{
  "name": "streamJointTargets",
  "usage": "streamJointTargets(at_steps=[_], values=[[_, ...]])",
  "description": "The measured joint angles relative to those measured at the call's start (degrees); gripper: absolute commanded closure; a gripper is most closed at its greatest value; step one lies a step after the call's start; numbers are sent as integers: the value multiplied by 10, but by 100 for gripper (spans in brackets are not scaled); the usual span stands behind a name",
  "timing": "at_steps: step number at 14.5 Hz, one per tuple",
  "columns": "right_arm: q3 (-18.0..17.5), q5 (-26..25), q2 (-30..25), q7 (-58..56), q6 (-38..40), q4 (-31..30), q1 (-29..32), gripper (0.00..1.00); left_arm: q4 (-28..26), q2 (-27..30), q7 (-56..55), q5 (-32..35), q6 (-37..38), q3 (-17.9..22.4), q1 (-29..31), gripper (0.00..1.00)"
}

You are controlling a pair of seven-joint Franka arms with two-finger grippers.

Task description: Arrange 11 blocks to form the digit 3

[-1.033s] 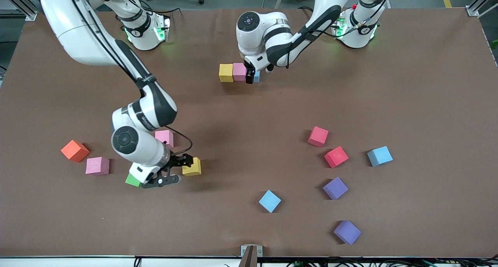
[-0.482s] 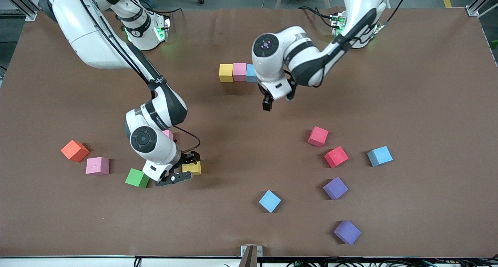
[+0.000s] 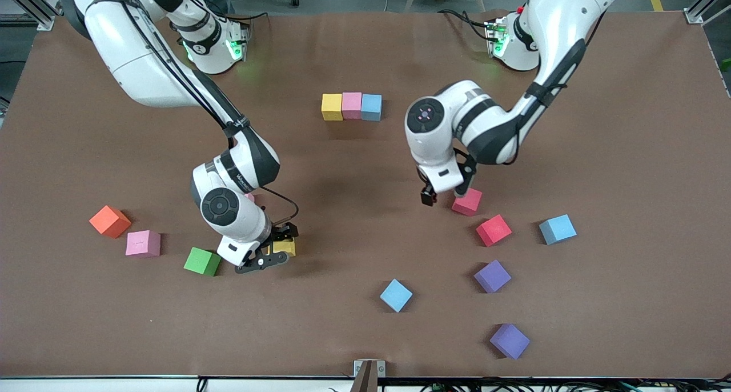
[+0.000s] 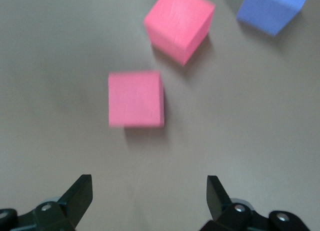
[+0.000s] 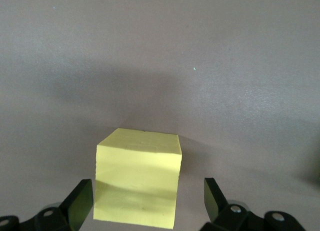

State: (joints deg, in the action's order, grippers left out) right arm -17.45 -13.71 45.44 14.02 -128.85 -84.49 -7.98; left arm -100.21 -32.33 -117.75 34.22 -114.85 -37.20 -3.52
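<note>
Landmark: started row (image 3: 351, 106) of yellow, pink and light blue blocks, top stroke of the digit 3.
Right hand (image 3: 273, 254): spread wide around yellow block (image 5: 137, 178), nearer the camera than the row, toward the right arm's end of the worktop (image 3: 365, 335).
Left hand (image 4: 147, 203): wide, empty, over red block (image 4: 136, 98), nearer the camera than the row.
Tip: block to be centred between fingers and faces squared before closing.
Writing: lettering on right arm, too small to be read.

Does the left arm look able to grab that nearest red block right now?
Probably yes. The left gripper hangs open just short of the red block, which sits apart from the second red block, with bare table around it.
</note>
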Motion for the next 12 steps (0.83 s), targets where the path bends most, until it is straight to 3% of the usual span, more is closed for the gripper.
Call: streamJointTargets(at_steps=[3,7,11,12], values=[[2,0,3,0,-9,0,0,5,33,0,89,0,24,0,46,0],[3,0,4,0,-10,0,-1,18,83,2,208,-6,75,-1,95,0],[9,0,12,0,-14,2,-7,21,87,29,336,-47,86,-1,138,0],[10,0,15,0,-20,3,-8,38,84,39,370,-58,87,-1,150,0]])
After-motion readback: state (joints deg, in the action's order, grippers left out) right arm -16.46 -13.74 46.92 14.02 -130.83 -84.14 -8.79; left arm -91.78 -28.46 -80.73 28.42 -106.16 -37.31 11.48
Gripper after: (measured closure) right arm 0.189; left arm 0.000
